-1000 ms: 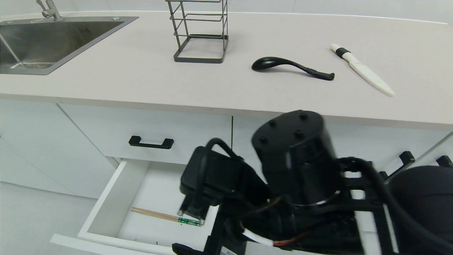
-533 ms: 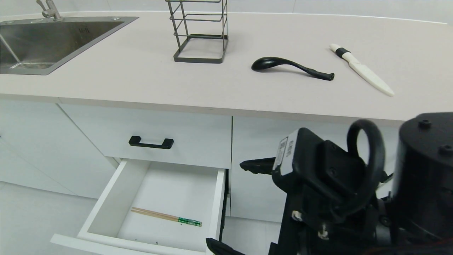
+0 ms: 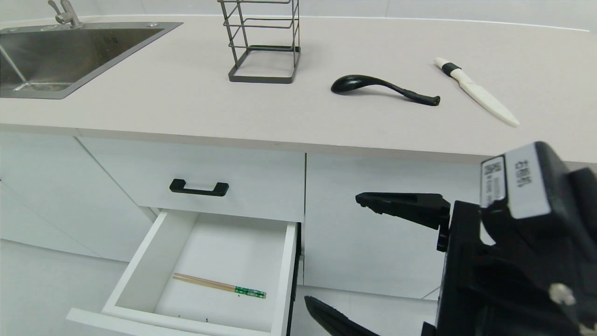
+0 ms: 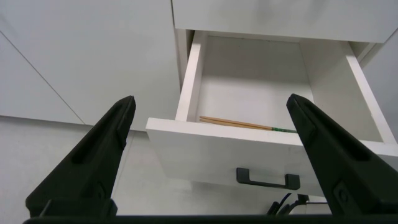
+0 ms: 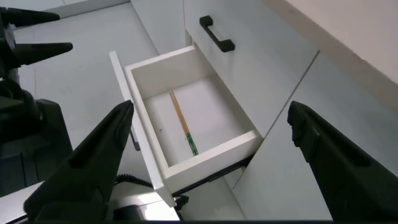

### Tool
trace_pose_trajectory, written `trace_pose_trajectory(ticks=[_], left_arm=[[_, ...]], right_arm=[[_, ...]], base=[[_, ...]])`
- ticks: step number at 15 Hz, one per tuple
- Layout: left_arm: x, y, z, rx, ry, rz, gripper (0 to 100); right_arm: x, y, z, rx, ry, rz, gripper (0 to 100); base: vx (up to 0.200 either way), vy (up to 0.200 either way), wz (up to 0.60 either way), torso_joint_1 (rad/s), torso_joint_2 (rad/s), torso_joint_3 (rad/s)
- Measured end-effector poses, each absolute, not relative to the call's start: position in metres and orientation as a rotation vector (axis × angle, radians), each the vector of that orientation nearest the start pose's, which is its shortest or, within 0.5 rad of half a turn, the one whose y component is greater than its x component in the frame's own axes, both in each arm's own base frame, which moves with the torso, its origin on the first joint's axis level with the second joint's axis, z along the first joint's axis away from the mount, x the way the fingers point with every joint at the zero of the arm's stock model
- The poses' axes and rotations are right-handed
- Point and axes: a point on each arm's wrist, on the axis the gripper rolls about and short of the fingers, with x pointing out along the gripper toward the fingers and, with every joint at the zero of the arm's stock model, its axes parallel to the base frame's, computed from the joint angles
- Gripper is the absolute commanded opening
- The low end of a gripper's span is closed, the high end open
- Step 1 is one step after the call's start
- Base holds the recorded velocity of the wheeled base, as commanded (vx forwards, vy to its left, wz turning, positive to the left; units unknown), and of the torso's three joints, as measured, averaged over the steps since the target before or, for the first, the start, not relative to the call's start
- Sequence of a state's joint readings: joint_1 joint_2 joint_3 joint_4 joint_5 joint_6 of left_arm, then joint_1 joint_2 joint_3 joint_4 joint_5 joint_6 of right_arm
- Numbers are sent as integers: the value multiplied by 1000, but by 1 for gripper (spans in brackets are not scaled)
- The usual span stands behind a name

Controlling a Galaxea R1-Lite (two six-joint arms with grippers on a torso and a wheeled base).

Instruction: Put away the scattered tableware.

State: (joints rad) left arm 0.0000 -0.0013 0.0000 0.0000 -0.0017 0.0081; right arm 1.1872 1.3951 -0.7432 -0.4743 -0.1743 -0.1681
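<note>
Chopsticks (image 3: 219, 285) lie in the open drawer (image 3: 142, 261), left of the released, empty right pincer (image 3: 333, 250).

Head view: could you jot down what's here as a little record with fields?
Drawer: white lower drawer, pulled open
Inside it: wooden chopsticks with green ends, lying flat
Left out: black plastic ladle and white knife with black band, apart on the beige countertop
Also there: dark wire rack; steel sink
Right gripper: open, empty, right of the drawer
Left gripper: open, empty, facing the drawer
</note>
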Motion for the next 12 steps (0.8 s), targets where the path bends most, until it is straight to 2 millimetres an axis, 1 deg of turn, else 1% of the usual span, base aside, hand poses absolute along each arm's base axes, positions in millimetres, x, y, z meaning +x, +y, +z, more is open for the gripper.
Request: trace_pose_trajectory(ticks=[3, 7, 9, 12], left_arm=[[-23, 0, 75, 8, -1, -2, 100], [-23, 0, 75, 8, -1, -2, 100], [-23, 0, 75, 8, -1, -2, 100], [-23, 0, 75, 8, -1, -2, 100]], right_arm=[[86, 209, 239, -272, -15, 1015, 100], [85, 203, 241, -252, -45, 942, 100], [86, 202, 241, -253, -45, 902, 100], [87, 202, 242, -252, -54, 894, 100]], base=[[0, 0, 0, 0, 0, 0], [0, 0, 0, 0, 0, 0], [0, 0, 0, 73, -227, -139], [0, 0, 0, 154, -409, -250]])
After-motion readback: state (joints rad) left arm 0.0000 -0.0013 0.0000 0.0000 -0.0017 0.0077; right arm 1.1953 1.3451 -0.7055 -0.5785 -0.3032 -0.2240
